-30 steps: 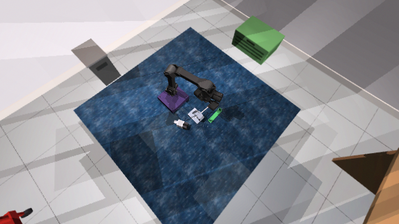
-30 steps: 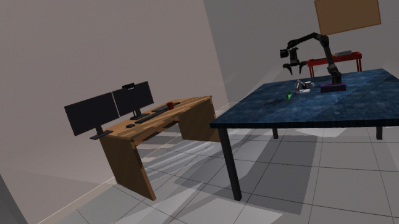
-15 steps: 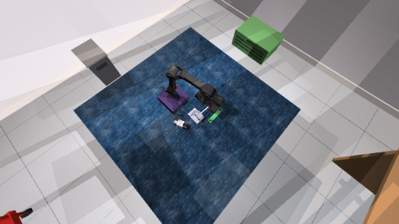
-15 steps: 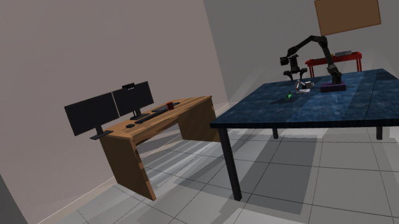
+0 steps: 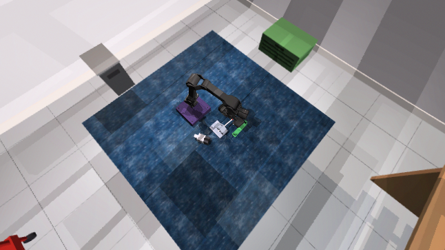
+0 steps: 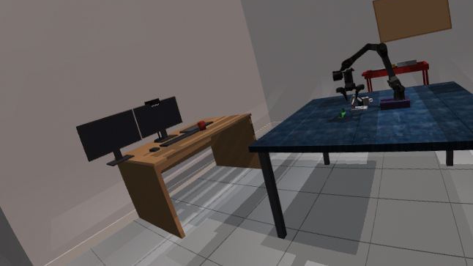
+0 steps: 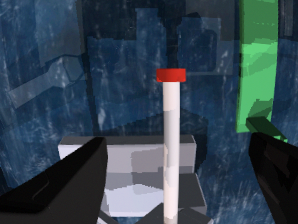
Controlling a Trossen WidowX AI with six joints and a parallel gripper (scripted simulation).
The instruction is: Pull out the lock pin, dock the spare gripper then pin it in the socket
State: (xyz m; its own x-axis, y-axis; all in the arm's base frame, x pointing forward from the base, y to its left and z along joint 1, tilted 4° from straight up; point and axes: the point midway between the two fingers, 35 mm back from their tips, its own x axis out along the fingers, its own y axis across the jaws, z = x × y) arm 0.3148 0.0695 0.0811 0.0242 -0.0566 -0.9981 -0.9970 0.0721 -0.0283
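Observation:
The pale mount (image 5: pixel 216 131) (image 7: pixel 127 157) stands on the blue table. The white lock pin (image 5: pixel 228 122) (image 7: pixel 171 117) sticks out of it at a slant, with its red head at the free end; the socket end is cut off at the bottom of the wrist view. My gripper (image 6: pixel 352 98) (image 7: pixel 181 145) is open over the pin, with one black finger on each side. The pin runs between them in the wrist view, and neither finger appears to touch it. The white and black spare gripper (image 5: pixel 202 138) lies on the table beside the mount.
A green bar-shaped part (image 5: pixel 240 129) (image 6: pixel 342 113) (image 7: pixel 257 65) lies close beside the pin's head, near my right finger in the wrist view. The arm stands on a purple base (image 5: pixel 194 116) (image 6: pixel 395 104) on the mount's other side.

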